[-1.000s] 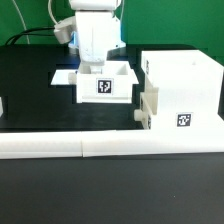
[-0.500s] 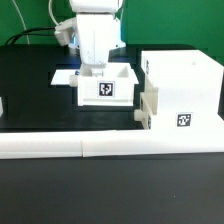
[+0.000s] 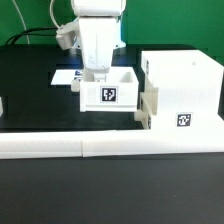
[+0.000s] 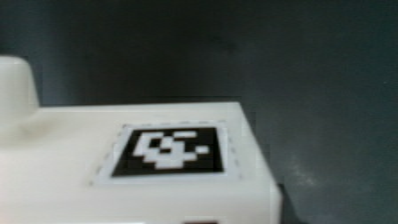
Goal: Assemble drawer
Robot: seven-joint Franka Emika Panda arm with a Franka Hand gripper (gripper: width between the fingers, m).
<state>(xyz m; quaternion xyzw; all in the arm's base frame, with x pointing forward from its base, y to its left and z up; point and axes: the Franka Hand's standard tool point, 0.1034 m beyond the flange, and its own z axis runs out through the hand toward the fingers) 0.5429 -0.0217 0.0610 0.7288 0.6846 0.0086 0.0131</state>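
A small open-topped white tray (image 3: 109, 95) with a black-and-white tag on its front wall is held above the black table just left of the tall white housing (image 3: 185, 90). My gripper (image 3: 97, 73) reaches down from above over the tray's back left wall and is shut on that wall. The second tray (image 3: 148, 108) sits low in the housing's left-facing opening, its knob sticking out. In the wrist view the held tray's tagged white surface (image 4: 169, 150) fills the lower part, very close; my fingertips do not show clearly there.
The marker board (image 3: 62, 75) lies flat behind the tray. A long low white barrier wall (image 3: 110, 148) runs across the table. Another white piece (image 3: 2, 105) shows at the exterior view's left edge. Cables hang at the back left.
My gripper and the tray in it have moved together a little toward the exterior view's right, closer to the housing. The housing and second tray have not moved.
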